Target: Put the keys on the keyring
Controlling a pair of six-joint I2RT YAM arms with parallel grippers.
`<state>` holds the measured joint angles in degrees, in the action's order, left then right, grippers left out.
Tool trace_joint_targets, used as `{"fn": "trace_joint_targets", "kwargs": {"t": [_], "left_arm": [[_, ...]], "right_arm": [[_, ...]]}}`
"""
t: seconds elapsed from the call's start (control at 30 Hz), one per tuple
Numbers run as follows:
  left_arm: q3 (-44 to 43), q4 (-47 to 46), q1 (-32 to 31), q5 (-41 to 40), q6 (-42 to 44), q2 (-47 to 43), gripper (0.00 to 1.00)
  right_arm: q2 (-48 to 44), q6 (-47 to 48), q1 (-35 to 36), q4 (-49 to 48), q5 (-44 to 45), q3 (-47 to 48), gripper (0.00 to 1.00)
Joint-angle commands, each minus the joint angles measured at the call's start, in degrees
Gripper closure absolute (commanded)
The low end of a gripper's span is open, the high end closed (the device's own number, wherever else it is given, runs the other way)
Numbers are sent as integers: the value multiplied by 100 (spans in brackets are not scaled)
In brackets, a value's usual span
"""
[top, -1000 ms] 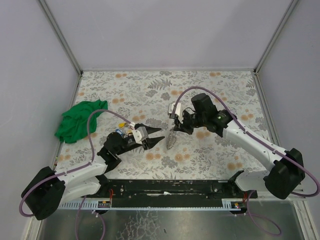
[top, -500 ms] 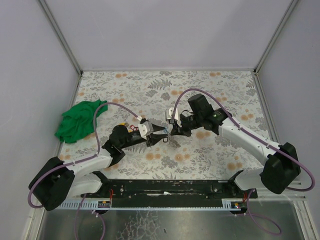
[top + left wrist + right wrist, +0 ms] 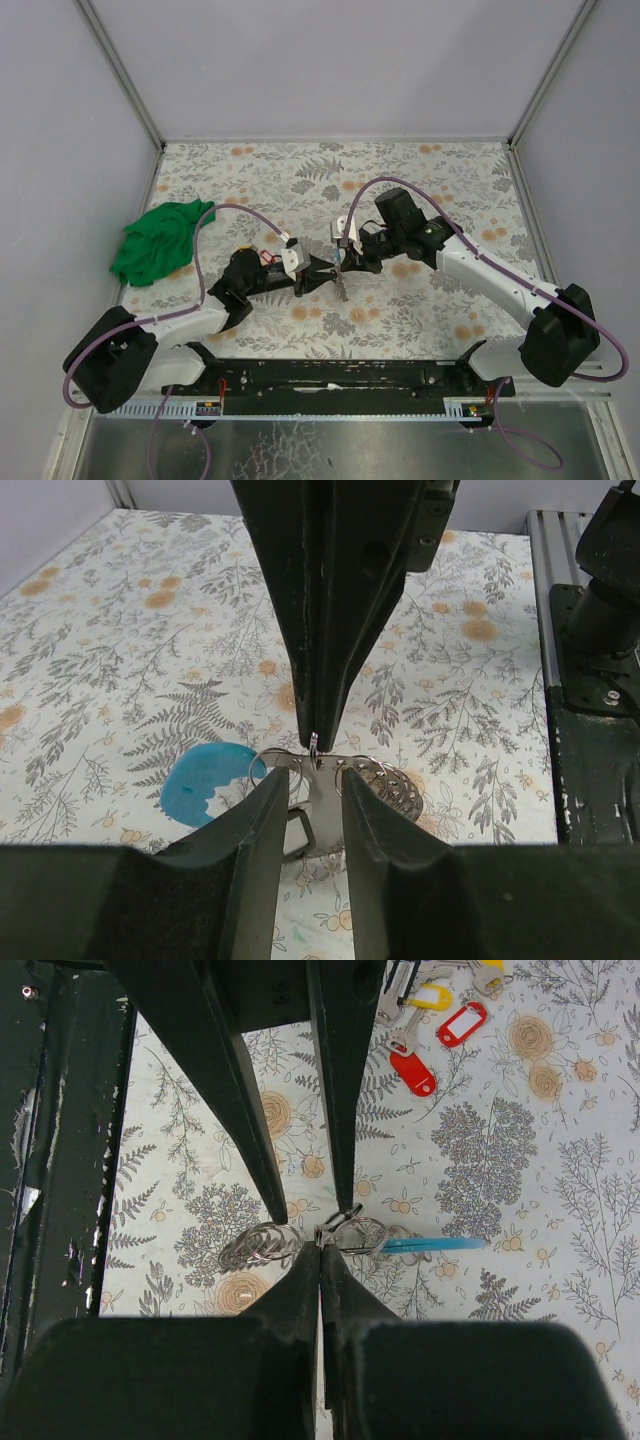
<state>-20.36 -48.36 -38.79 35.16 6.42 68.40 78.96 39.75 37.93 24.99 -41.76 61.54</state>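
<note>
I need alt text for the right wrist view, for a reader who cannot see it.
The right gripper, fingers closed, pinches the keyring, thin metal rings with a light-blue piece, over a floral table. The left gripper reaches in from the top, fingertips apart beside the rings; keys with red and yellow tags lie top right.

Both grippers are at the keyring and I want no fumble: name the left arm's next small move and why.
Probably close the left gripper: it stands open astride the keyring, which the right gripper pinches shut; the tagged keys lie apart from it.
</note>
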Motion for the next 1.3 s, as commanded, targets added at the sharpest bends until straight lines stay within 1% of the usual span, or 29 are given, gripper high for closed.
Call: {"fn": "trace_joint_targets", "kwargs": {"t": [0.0, 0.1, 0.37, 0.53, 0.67, 0.7, 0.8, 0.9, 1.0, 1.13, 1.27], "left_arm": [[-183, -119, 46, 209, 21, 140, 75], [-246, -118, 46, 294, 17, 211, 79], [-318, -157, 47, 308, 5, 334, 84], [-359, -137, 46, 294, -20, 402, 85], [-369, -69, 45, 292, 6, 423, 91], [-369, -61, 46, 279, 4, 432, 93], [-341, -47, 46, 192, 0, 403, 100], [-223, -168, 42, 70, -31, 363, 100], [-51, -459, 42, 5, -111, 366, 100], [120, -839, 47, -47, -245, 384, 100], [217, -1113, 42, -45, -343, 383, 100]], "right_arm": [[-12, 50, 65, -74, -256, 269, 99], [-4, 57, 65, -74, -250, 272, 99], [23, 78, 109, -53, -306, 292, 99], [23, 78, 148, -23, -307, 283, 99], [10, 71, 182, -3, -298, 292, 99], [6, 78, 194, -3, -298, 297, 98], [-43, 174, 214, 155, -294, 321, 89], [-209, 223, 213, 263, 4, 291, 81], [-426, 277, 201, 254, 330, 165, 75], [-684, 413, 150, -7, 415, -165, 72], [-778, 483, 77, -350, 399, -412, 71]]}}
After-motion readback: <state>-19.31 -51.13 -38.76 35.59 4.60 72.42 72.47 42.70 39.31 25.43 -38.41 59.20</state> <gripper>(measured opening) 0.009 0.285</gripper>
